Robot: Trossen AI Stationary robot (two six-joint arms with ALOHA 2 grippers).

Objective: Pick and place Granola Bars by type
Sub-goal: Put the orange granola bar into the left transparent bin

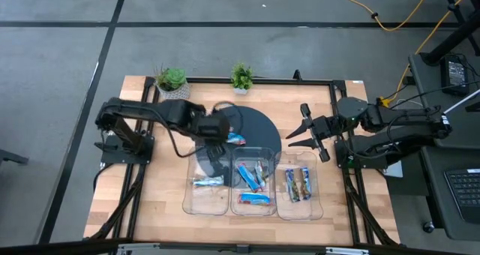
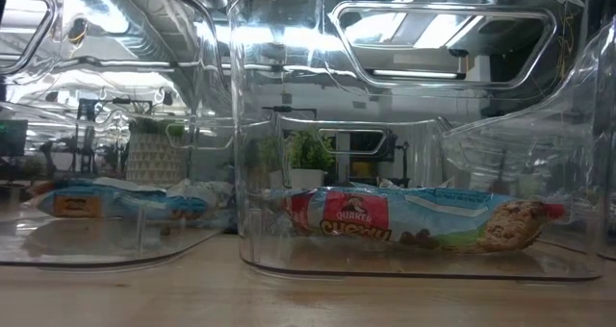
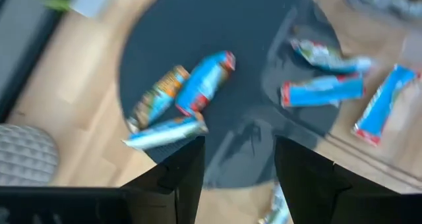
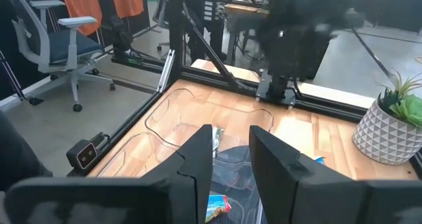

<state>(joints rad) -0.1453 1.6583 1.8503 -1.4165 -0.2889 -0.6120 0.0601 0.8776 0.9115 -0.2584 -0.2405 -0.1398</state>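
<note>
As you look down on the wooden table (image 1: 157, 202), three clear plastic trays sit side by side at its front edge: the left tray (image 1: 206, 199) holds one blue bar (image 1: 208, 182), the middle tray (image 1: 253, 181) about three blue bars (image 1: 248, 175), the right tray (image 1: 298, 187) two, one blue (image 1: 289, 185) and one brownish (image 1: 304, 183). From table height you see a shiny Quaker Chewy bar (image 2: 423, 217) lying flat in a glossy, round-cornered tray (image 2: 414, 125). Behind the trays lies a dark round mat (image 1: 262, 127) with more Granola Bars (image 3: 204, 84) loose on it, flat oblong crinkly wrappers, mostly blue with red ends. Your left gripper (image 1: 219, 127) hovers over the mat, arm stretched in from the left, fingers (image 3: 181, 174) parted and holding nothing. Your right gripper (image 1: 298, 130) waits at the mat's right edge, fingers spread, empty. Two small potted plants (image 1: 171, 80) stand at the table's far edge
</note>
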